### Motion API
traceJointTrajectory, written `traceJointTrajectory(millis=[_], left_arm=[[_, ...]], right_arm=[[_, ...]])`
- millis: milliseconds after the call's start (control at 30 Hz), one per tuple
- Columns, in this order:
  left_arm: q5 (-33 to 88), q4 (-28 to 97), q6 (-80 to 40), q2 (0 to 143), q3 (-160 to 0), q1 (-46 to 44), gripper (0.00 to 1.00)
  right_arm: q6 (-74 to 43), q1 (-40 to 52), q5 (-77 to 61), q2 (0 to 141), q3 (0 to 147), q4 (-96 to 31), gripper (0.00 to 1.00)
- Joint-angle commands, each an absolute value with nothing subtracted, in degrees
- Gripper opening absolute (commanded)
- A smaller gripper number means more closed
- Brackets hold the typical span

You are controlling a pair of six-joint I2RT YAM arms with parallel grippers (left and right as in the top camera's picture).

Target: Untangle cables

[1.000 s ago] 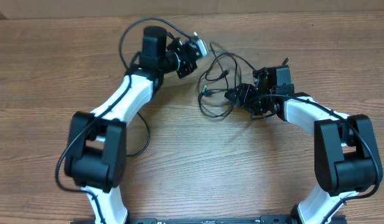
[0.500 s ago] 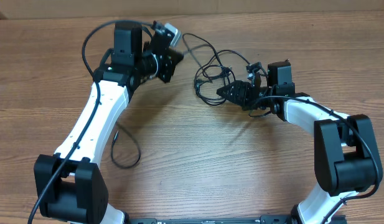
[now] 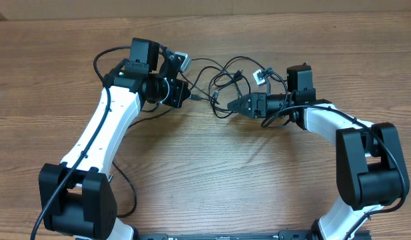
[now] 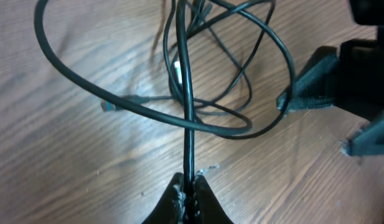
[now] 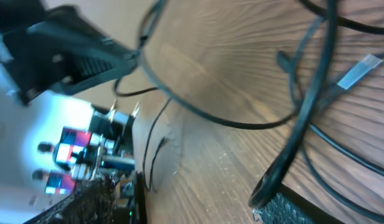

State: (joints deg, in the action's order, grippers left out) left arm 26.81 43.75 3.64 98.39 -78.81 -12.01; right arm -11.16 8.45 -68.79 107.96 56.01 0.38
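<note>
**Cables held from the left side, knot between the end effectors**

The cables lie as a loose knot of loops on the far middle of the wooden surface, between my two arms. My left end effector is pinched down narrow on a single cord. In the left wrist view that cord runs straight out from between the fingertips into the crossings. My right end effector is part open at the right side of the bundle. The right wrist view shows a cord bending in at its pad, but it is not gripping one, and only one finger shows there.

These cords look thin, light and limp. I expect them to slide over each other easily but cinch tight if I pull hard. I'd hold along a bare length of cord rather than at a plug end or at the white tag, which looks likely to snag in a loop.

Little else is about. The two end effectors are near each other, so they crowd the knot themselves. A thin loose cord trails on the near-left surface, running up to the left end effector.
</note>
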Motion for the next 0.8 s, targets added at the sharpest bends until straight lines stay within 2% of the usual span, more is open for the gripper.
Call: traceJointTrajectory(millis=[0,100,167,233,300,533,767], left_arm=[[26.61,45.17,2.13,98.96,-78.91,-12.51,0.04],[28.05,46.83,2.13,98.94,-78.91,-12.51,0.04],[31.03,47.37,2.13,98.94,-78.91,-12.51,0.04],[33.61,47.42,2.04,98.87,-78.96,-12.4,0.04],[33.21,48.01,0.45,98.87,-79.53,-12.05,0.04],[32.29,51.31,-3.05,98.87,-82.04,-10.85,0.04],[41.36,53.36,-3.03,98.89,-82.15,-10.87,0.04]], right_arm=[[-4.84,10.74,-72.73,107.22,55.9,0.91,0.73],[-4.4,12.64,-68.34,107.22,55.9,2.55,0.72],[-4.73,13.93,-62.48,107.22,55.9,3.44,0.68],[-10.92,15.22,-50.33,107.22,55.9,3.36,0.82],[-16.71,15.84,-43.57,107.18,55.92,3.29,0.84],[-14.0,16.45,-49.08,102.8,58.74,3.18,0.86],[-4.21,22.06,-44.86,102.13,58.89,1.65,0.85]])
